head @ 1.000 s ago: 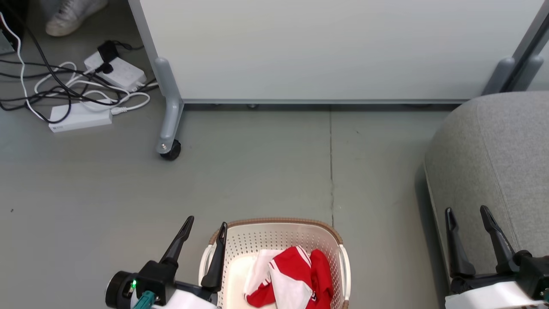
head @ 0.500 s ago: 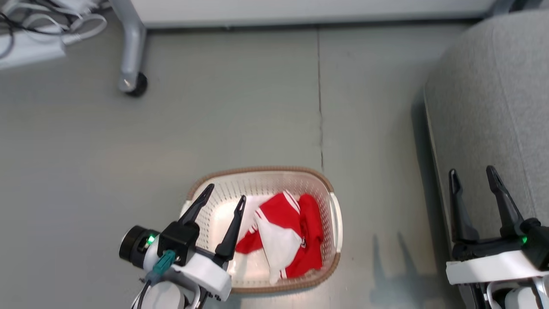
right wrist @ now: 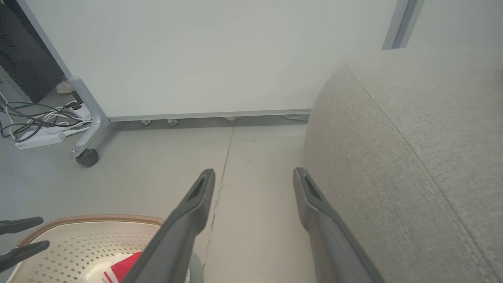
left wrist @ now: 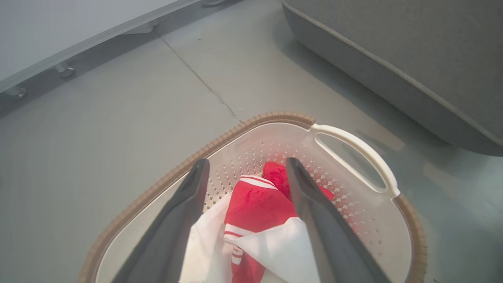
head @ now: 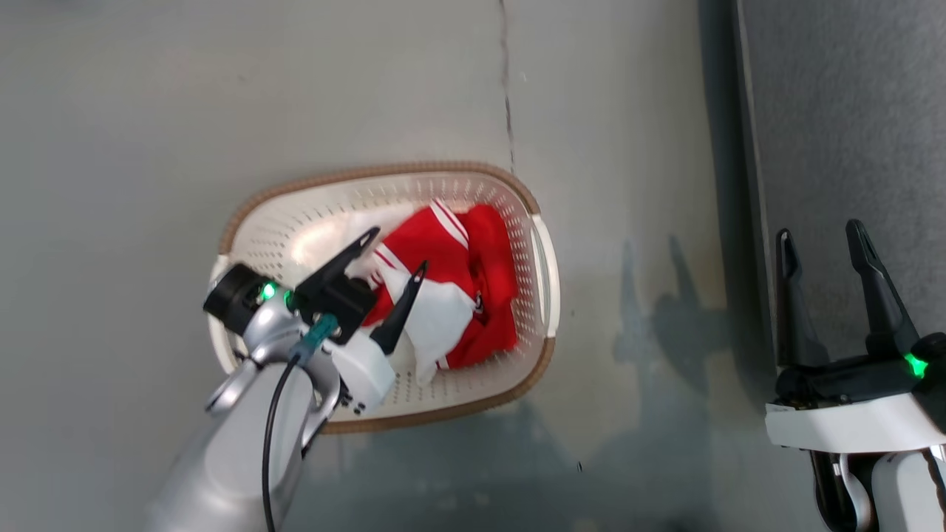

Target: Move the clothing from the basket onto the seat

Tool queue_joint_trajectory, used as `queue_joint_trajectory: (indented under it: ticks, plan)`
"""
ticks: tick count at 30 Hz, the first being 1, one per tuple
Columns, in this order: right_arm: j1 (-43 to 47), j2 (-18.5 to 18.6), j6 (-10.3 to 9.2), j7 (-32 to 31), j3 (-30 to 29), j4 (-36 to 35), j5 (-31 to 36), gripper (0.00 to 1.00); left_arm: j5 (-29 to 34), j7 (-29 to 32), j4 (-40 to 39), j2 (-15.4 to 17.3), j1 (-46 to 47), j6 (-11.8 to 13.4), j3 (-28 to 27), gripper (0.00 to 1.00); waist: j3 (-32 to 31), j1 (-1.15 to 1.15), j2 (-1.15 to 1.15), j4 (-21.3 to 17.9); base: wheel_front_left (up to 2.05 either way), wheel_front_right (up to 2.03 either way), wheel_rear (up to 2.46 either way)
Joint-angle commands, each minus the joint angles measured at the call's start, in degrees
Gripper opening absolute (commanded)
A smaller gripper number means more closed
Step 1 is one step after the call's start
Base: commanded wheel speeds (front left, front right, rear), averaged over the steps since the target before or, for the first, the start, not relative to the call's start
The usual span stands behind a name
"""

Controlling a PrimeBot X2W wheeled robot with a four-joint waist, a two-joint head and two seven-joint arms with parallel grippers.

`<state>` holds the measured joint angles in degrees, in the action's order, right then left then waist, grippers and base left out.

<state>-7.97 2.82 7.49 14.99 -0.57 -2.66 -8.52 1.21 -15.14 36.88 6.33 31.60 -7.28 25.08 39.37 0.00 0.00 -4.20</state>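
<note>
- Since a second ago the head camera has tipped downward, so the whole picture has shifted. The basket (head: 369,171) now sits mid-picture rather than at the bottom edge, a change of view and not a move of the basket.
- The left claw (head: 399,249) has come in from the basket's left rim to above its inside. Its two dark fingers now point over the red and white clothing (head: 489,260), and more of its silver forearm shows at the lower left.
- Its jaws stand wide with nothing gripped. In the left wrist view the fingers straddle the clothing from above, but I cannot tell whether the tips touch the cloth.
- The clothing lies crumpled in the basket as before, toward the side nearer the seat (head: 850,111).
- The basket stands on the grey floor (head: 148,111) near the seat, with a strip of floor between them.
- The right claw (head: 819,231) has come down, still at the lower right over the seat's edge, jaws wide and empty.
- In the right wrist view a pale partition (right wrist: 216,59) on a wheeled leg stands beyond the floor, with cables (right wrist: 35,122) at its left.
</note>
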Motion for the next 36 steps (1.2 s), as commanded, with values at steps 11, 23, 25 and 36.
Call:
queue_joint_trajectory:
  ticks: [11,23,25,36]
  plan:
    - [-3.9,0.1,0.02,0.3,4.3,-2.3,-1.1,1.00,1.8,0.0,13.1,4.4,14.4,-0.2,5.8,1.00,15.1,0.00,0.00,-8.6,0.00,0.00,0.00]
    - [-5.1,0.1,0.02,0.3,7.7,-3.4,-1.4,1.00,3.8,0.0,24.9,7.2,22.1,1.2,8.8,1.00,19.7,0.00,0.00,-12.3,0.00,0.00,0.00]
    - [-5.3,0.1,0.02,0.3,7.3,-3.1,-1.4,1.00,3.6,0.0,26.5,6.7,23.5,1.2,9.1,1.00,20.1,0.00,0.00,-12.4,0.00,0.00,0.00]
    - [-4.4,0.1,0.02,0.3,8.8,-2.8,-2.8,1.00,5.8,3.2,35.0,5.1,28.1,0.1,14.4,1.00,21.1,0.00,0.00,-13.2,0.00,0.00,0.00]
